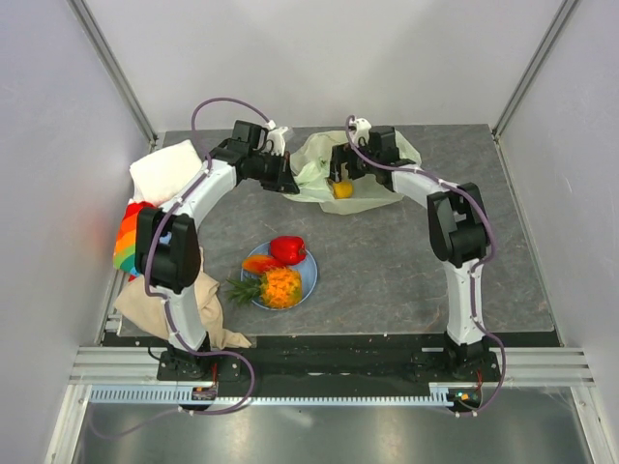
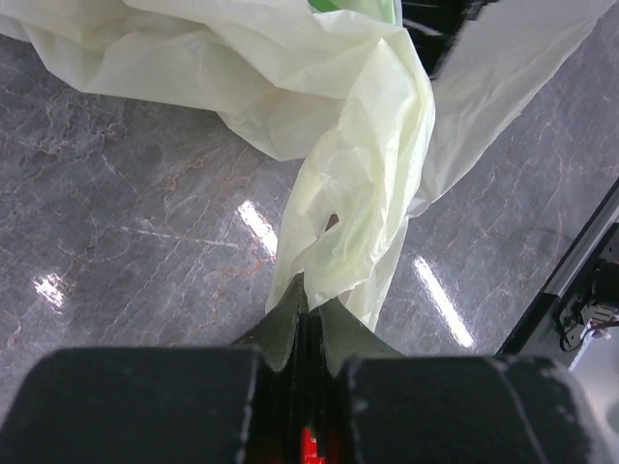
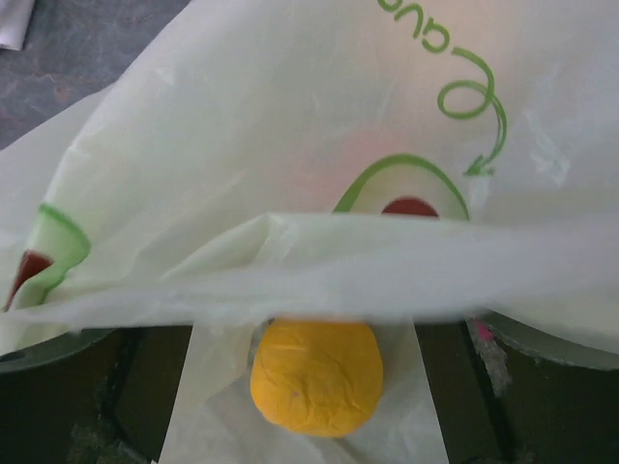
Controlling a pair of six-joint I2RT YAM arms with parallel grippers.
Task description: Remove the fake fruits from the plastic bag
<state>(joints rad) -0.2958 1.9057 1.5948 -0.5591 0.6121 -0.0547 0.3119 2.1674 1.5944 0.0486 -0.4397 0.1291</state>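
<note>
Bag (image 2: pixel 358 145) crinkled, pale yellow-green | left end effector (image 2: pixel 308 287) pinching it | right end effector (image 1: pixel 338 178) spread over yellow fruit (image 3: pixel 316 377)

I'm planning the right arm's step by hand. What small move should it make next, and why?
Probably close the right gripper on the yellow fruit and lift it out: it lies between the open jaws, partly under a fold of the plastic bag, which the left gripper holds pinched.

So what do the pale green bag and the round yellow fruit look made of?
The pale yellow-green carrier bag looks like thin translucent plastic film: it crumples and light shows through. The round yellow-orange fruit seems moulded plastic or foam, matte with dimpled skin.
</note>
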